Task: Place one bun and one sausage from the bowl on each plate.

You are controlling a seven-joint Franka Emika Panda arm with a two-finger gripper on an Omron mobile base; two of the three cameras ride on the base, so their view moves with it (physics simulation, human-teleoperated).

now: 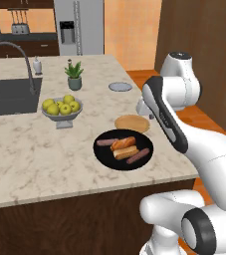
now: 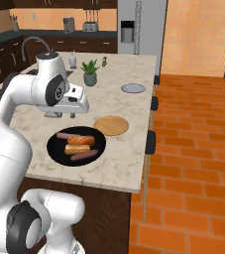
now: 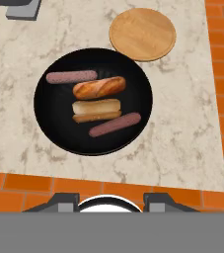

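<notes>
While I hold the arm above the island, nothing has been moved to a plate as far as I can see.

Bowl: black bowl [image 3: 49, 123] sits on the marble counter [image 1: 30, 159] near its front edge, with all four items inside.
Buns: the browner bun [image 3: 99, 87] lies above the paler bun [image 3: 96, 109] in the hand view, side by side, near touching.
Sausages: one sausage [image 3: 71, 76] lies at the bowl's far side, the other sausage [image 3: 115, 124] at its near side, flanking the buns.
Wooden plate: tan wooden plate [image 3: 142, 33] lies just beside the bowl, bare.
Grey plate: small grey plate [image 1: 120, 86] lies further back on the counter, well apart from the bowl, bare.
Gripper: gripper [image 3: 110, 200] hovers high over the bowl; its tips barely show, but I take the pincer as wide open, pinching nothing.
Done: nothing, by my reading.
Left: one bun and one sausage to each plate, four transfers in all.
Bystanders: fruit bowl [image 1: 61, 109] and potted plant [image 1: 74, 74] stand clear of the work.
</notes>
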